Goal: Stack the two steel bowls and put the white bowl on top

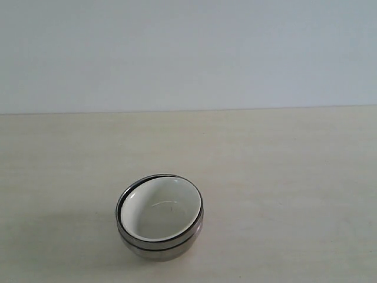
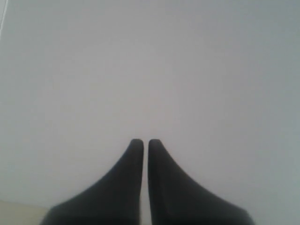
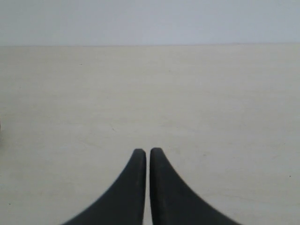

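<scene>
In the exterior view the two steel bowls (image 1: 160,246) sit nested as one stack near the table's front, left of centre. The white bowl (image 1: 160,209) rests inside the upper steel bowl, slightly tilted. No arm or gripper shows in that view. My left gripper (image 2: 141,141) is shut with nothing between its dark fingers, facing a plain pale wall. My right gripper (image 3: 147,151) is also shut and empty, hovering over bare table. Neither wrist view shows the bowls.
The light wooden table (image 1: 283,177) stretches back to a pale grey wall (image 1: 188,53). A sliver of table shows at one corner of the left wrist view (image 2: 18,211). No other objects are in view.
</scene>
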Action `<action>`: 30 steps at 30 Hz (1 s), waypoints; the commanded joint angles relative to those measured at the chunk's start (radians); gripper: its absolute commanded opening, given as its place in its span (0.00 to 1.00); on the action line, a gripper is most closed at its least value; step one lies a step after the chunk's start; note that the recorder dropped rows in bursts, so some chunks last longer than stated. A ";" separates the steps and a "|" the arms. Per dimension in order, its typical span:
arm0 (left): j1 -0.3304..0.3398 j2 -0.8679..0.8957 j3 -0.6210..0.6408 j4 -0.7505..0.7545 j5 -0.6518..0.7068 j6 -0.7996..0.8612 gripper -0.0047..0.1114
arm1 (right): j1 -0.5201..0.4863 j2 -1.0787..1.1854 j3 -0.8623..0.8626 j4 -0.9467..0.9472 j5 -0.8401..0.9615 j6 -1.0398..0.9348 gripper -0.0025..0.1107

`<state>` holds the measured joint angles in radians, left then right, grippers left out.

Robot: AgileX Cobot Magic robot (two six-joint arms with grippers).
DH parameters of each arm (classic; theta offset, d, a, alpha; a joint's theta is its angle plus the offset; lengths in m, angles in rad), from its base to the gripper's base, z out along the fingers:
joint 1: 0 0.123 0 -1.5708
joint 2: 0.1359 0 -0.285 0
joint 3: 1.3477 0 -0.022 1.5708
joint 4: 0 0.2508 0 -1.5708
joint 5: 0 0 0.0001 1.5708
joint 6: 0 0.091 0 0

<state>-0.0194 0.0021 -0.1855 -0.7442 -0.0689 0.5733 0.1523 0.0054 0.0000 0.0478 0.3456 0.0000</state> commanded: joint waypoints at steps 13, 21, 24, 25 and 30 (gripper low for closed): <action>0.003 -0.002 0.186 0.442 0.210 -0.168 0.07 | -0.004 -0.005 0.000 -0.006 -0.004 0.000 0.02; 0.003 -0.002 0.186 0.577 0.358 -0.453 0.07 | -0.004 -0.005 0.000 -0.006 -0.004 0.000 0.02; 0.003 -0.002 0.186 0.577 0.364 -0.515 0.07 | -0.004 -0.005 0.000 -0.006 -0.004 0.000 0.02; 0.003 -0.002 0.186 0.577 0.364 -0.519 0.07 | -0.004 -0.005 0.000 -0.006 -0.004 0.000 0.02; 0.003 -0.002 0.186 0.577 0.366 -0.519 0.07 | -0.004 -0.005 0.000 -0.006 -0.004 0.000 0.02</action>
<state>-0.0194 0.0021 -0.0031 -0.1718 0.2916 0.0694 0.1523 0.0054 0.0002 0.0478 0.3456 0.0000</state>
